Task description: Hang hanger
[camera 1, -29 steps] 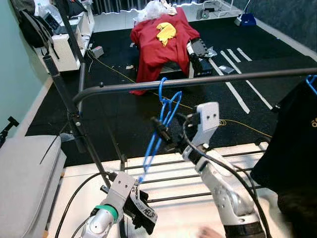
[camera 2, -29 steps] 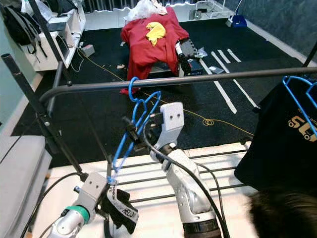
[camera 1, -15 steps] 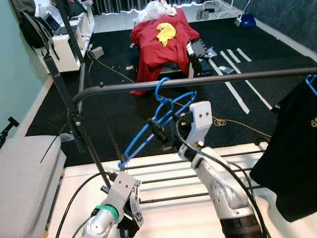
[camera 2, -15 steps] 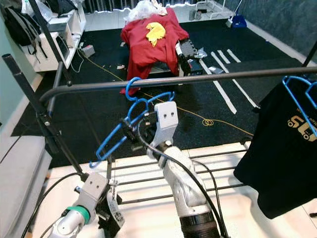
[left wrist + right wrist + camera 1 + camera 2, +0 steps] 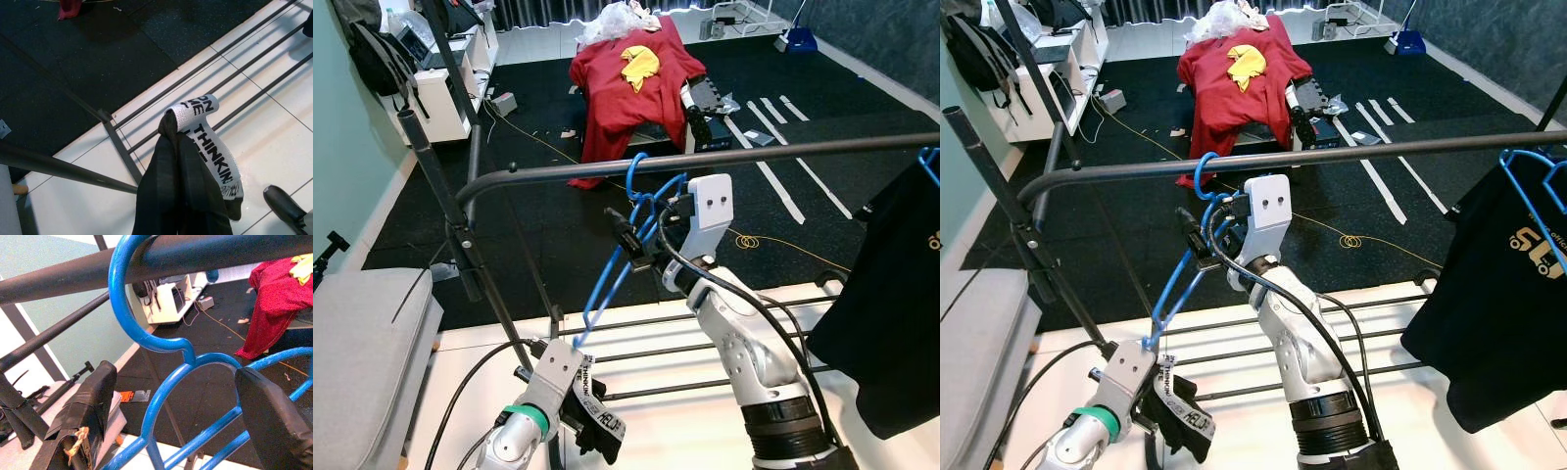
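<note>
A blue hanger [image 5: 612, 274] slants steeply, and its hook [image 5: 120, 308] curls over the dark clothes rail [image 5: 754, 154]. My right gripper [image 5: 628, 235] sits just under the rail at the hanger's neck. In the right wrist view its fingers [image 5: 83, 421] stand apart, the blue wire running between them beside one pad. The hanger's low end reaches down to my left gripper [image 5: 570, 397], which is shut, with a white printed strap on its black fingers.
A black T-shirt [image 5: 891, 284] hangs on another blue hanger [image 5: 928, 162] at the rail's right end. The rack's slanted post [image 5: 440, 196] and floor bars [image 5: 656, 348] stand close ahead. A grey seat [image 5: 362, 362] is at left, and red cloth [image 5: 631, 78] lies beyond.
The hanger still slants, and its hook still sits over the rail. My right gripper rose closer to the rail. The white printed strap is still on my left gripper.
</note>
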{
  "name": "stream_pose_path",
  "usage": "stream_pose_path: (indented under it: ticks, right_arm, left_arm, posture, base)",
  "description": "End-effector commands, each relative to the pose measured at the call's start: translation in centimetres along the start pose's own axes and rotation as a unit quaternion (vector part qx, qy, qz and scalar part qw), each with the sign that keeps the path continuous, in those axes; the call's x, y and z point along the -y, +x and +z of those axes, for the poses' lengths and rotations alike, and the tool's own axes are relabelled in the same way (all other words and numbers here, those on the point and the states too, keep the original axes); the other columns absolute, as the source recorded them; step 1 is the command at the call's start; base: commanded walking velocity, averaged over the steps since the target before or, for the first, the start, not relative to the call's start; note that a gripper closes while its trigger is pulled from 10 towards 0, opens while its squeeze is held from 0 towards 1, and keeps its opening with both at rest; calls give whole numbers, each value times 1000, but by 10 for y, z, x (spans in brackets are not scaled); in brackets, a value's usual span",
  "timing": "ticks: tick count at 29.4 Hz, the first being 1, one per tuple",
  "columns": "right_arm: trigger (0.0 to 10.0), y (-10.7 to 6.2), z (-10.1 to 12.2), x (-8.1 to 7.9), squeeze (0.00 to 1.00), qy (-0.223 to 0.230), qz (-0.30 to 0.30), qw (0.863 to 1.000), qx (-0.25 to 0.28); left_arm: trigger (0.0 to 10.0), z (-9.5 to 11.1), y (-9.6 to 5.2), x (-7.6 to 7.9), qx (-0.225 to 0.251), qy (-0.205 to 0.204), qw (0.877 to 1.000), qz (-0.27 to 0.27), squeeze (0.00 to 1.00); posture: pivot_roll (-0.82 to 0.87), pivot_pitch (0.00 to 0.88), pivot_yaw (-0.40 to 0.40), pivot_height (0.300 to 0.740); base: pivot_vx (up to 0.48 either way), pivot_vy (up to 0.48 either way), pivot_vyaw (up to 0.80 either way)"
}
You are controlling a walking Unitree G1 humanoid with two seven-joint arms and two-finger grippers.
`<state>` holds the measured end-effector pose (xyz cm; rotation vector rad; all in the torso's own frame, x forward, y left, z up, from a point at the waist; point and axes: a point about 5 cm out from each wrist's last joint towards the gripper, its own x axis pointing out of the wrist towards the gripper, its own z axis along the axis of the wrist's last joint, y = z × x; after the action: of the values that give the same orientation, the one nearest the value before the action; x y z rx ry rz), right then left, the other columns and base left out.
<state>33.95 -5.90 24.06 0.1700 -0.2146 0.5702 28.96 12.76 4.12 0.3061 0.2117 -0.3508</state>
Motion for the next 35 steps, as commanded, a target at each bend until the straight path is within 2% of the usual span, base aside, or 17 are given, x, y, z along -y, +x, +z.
stream_pose_path:
  ticks: [1,5,14,17,21,22,23,24,25,26,27,28,35]
  right_arm:
    - [10000,3,-1,-3,0,0,2,1000,-6]
    - [10000,-1,-9,8,0,-15,-67,997,-31]
    - [10000,-11,-9,9,0,-33,-101,994,-30]
    - [10000,-19,-9,14,0,-37,-117,992,-30]
    - [10000,-18,-12,19,0,-40,-122,991,-37]
    - [8745,-18,-14,20,0,-43,-120,991,-43]
    - [8745,-17,-15,20,0,-45,-119,991,-48]
    - [3922,-17,-18,21,0,-48,-119,990,-56]
    - [3922,-17,-18,21,0,-48,-119,990,-56]
    - [1608,-16,-21,23,0,-51,-119,989,-66]
    - [1608,-16,-21,23,0,-51,-119,989,-66]
    - [0,-16,-24,24,0,-53,-119,989,-73]
    - [0,-15,-24,28,0,-56,-117,988,-80]
  left_arm:
    - [10000,-6,-3,1,-12,4,1000,1,0]
    - [10000,-6,-4,2,-12,5,1000,-1,0]
    - [10000,-6,-3,3,-12,5,1000,-4,0]
    - [10000,-6,-2,5,-13,5,1000,-10,0]
    - [10000,-6,0,6,-13,5,1000,-13,0]
    - [10000,-5,0,6,-13,5,1000,-14,0]
    - [10000,-5,0,6,-13,5,1000,-14,0]
    - [10000,-5,0,6,-13,5,1000,-14,0]
    - [10000,-5,0,6,-13,5,1000,-14,0]
    - [10000,-5,0,6,-12,6,1000,-14,0]
    - [10000,-5,0,6,-12,6,1000,-14,0]
    - [10000,-5,0,6,-12,5,1000,-12,0]
    - [10000,-6,-1,4,-14,5,1000,-8,0]
  posture:
    - [-264,118,114,740]
    - [-270,117,115,740]
    - [-282,124,120,740]
    - [-285,126,120,740]
    - [-285,126,120,740]
    - [-285,126,120,740]
    - [-285,126,120,740]
    - [-285,126,120,740]
    - [-285,126,120,740]
    - [-294,128,126,740]
    - [-294,128,126,740]
    - [-294,128,126,740]
    - [-284,127,121,740]
  base:
    - [0,0,0]
    - [0,0,0]
    - [0,0,0]
    - [0,0,0]
    - [0,0,0]
    - [0,0,0]
    - [0,0,0]
    - [0,0,0]
    - [0,0,0]
    - [0,0,0]
    - [0,0,0]
    - [0,0,0]
    - [0,0,0]
